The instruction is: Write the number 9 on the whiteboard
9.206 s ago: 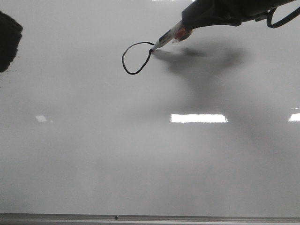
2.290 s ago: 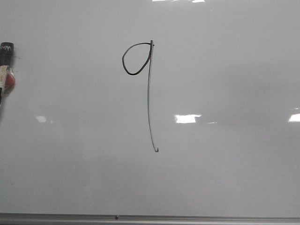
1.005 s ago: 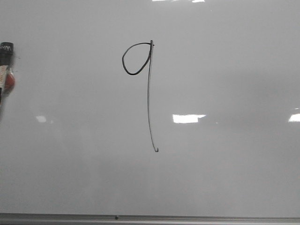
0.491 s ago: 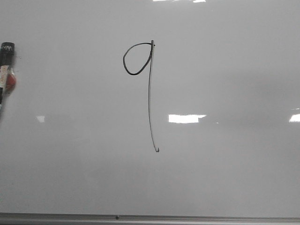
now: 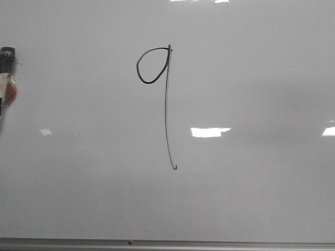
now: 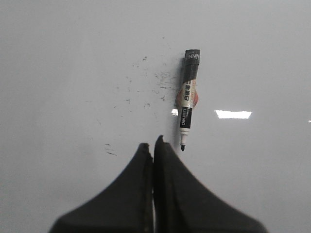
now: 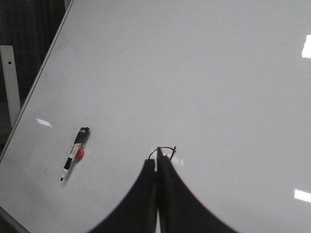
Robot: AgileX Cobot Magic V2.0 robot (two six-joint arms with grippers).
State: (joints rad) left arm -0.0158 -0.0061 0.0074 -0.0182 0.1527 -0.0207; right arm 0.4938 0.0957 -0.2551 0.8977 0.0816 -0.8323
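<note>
Ink forms the number 9 (image 5: 165, 104) on the whiteboard (image 5: 251, 188): a small oval loop high up, a little left of the middle of the front view, and from the loop's right side a long, slightly curved tail running down to a tiny hook. The whole figure shows only in the front view. In the right wrist view just the top of the loop (image 7: 165, 149) peeks out beyond the fingertips, and the rest is hidden behind the right gripper (image 7: 157, 164), whose two dark fingers are pressed together with nothing between them.

At the far left edge of the front view a marker (image 5: 6, 78) lies flat on the board, cut off by the frame, well apart from the number. The left wrist view shows it in full (image 6: 187, 99): black cap end, white label with a red patch, and a bare black tip pointing toward the left gripper (image 6: 153, 145). That gripper's fingers are also closed against each other and hold nothing; the tip sits just beside them, without touching. Faint dark specks (image 6: 146, 90) mark the board next to the marker, seen clearly only in this view.

A grey metal strip (image 5: 167, 243) runs along the board's near edge, and bright light patches (image 5: 209, 132) reflect off the surface.
</note>
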